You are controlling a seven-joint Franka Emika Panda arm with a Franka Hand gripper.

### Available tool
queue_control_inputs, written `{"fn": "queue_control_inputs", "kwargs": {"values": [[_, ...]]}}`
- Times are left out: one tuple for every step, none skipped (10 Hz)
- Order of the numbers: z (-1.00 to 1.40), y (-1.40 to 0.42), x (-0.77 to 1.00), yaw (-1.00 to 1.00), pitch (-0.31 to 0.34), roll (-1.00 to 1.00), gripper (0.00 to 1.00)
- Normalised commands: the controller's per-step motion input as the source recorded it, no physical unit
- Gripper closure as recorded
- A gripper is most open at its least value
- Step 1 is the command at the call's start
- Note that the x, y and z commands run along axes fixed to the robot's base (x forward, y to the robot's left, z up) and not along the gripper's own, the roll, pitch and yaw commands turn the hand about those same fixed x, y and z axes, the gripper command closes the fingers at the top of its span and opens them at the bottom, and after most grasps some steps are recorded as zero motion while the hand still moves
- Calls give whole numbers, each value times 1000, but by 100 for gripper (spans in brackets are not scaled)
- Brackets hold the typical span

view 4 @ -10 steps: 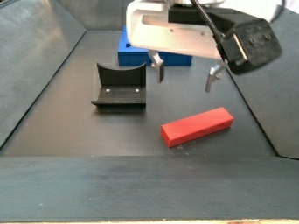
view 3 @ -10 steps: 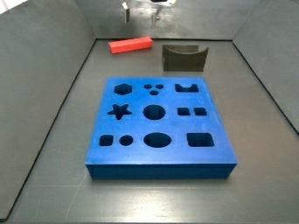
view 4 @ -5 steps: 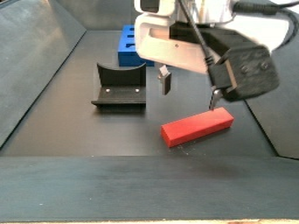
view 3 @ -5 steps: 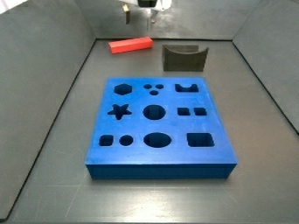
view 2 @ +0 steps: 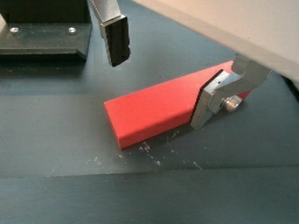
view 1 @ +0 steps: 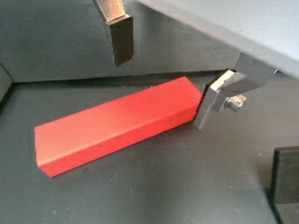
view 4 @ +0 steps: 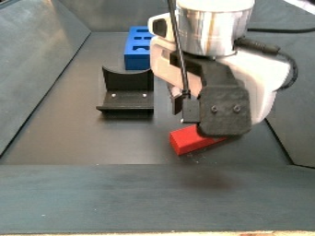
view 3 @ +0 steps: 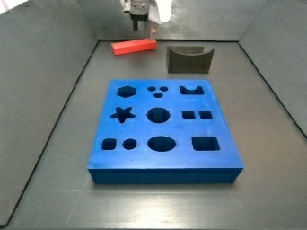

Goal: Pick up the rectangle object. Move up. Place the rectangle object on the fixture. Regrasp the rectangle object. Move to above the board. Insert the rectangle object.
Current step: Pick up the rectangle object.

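While the block [view 1: 111, 127] lies flat on the dark floor at the far end of the bin, the gripper [view 1: 167, 73] hangs low over it with its jaws spread wide, one finger [view 1: 119, 35] near one end of the block. In both wrist views the block [view 2: 158, 106] runs across the gap between the fingers, nearer to the finger [view 2: 214, 99] that carries a small screw; whether that plate touches the block's edge I cannot tell. The other finger [view 2: 114, 36] stands well apart from the block.

In a side view the gripper [view 3: 143, 15] shows at the far wall, just above the block [view 3: 135, 46], which sits to the left of the fixture [view 3: 189, 59]. The fixture stands apart from the block, its notch facing up. The board [view 3: 162, 132] fills the middle of the floor, nearer than both, its cut-outs empty.

In a side view from the opposite end, the gripper's body [view 4: 216, 88] covers part of the block [view 4: 187, 140], leaving a good length of red in sight beneath it. There the fixture [view 4: 125, 92] stands to the left and the board [view 4: 140, 45] lies beyond it.
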Motion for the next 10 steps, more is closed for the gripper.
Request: {"fn": "queue_control_inputs", "kwargs": {"values": [[-294, 0, 0, -23, -149, 0, 0], [-520, 0, 0, -63, -291, 0, 0], [-563, 0, 0, -91, -340, 0, 0], [-251, 0, 51, -80, -140, -14, 0], [0, 3, 0, -63, -40, -14, 0], [-377, 140, 0, -174, -111, 0, 0], [-600, 106, 0, -306, -337, -97, 0], [-494, 71, 0, -300, -400, -263, 0], [-14, 54, 20, -100, -134, -243, 0], [-106, 0, 0, 0, -29, -111, 0]]}}
